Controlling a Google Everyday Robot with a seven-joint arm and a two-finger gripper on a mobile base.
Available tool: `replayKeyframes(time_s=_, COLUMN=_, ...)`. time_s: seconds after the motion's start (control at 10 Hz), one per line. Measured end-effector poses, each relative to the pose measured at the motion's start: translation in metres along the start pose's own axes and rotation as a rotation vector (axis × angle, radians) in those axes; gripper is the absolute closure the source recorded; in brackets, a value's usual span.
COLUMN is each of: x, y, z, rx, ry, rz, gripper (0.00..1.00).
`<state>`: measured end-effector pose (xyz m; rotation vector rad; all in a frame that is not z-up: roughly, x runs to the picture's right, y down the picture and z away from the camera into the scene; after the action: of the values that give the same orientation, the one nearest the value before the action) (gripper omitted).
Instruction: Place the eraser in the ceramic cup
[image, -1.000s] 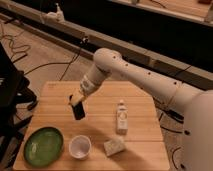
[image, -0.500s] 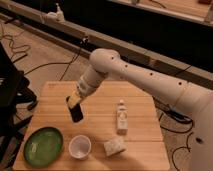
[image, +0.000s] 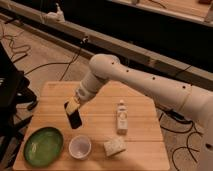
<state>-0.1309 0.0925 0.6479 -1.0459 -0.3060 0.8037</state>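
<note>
So the wooden tabletop (image: 100, 95) sat on a floor with loose cables, dark bench behind it. The gripper (image: 73, 111) hung above the tabletop's left half, jaws pinching the eraser (image: 75, 119), up in the air above and to the left of the ceramic cup (image: 80, 147). Green bowl (image: 43, 146) sat left of that cup.

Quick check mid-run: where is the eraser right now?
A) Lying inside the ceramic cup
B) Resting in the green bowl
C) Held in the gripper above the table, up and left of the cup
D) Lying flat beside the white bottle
C: the gripper holds the black eraser in the air over the wooden table, up and left of the ceramic cup, which has nothing in it.
</note>
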Motion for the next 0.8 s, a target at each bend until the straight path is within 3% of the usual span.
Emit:
replayKeyframes(time_s=0.3, x=0.019, y=0.011, z=0.01, rx=-0.045, ry=0.02, rz=-0.035, gripper=1.0)
replayKeyframes(time_s=0.8, x=0.046, y=0.017, z=0.032, rx=-0.078, ry=-0.001, rz=-0.039, gripper=1.0)
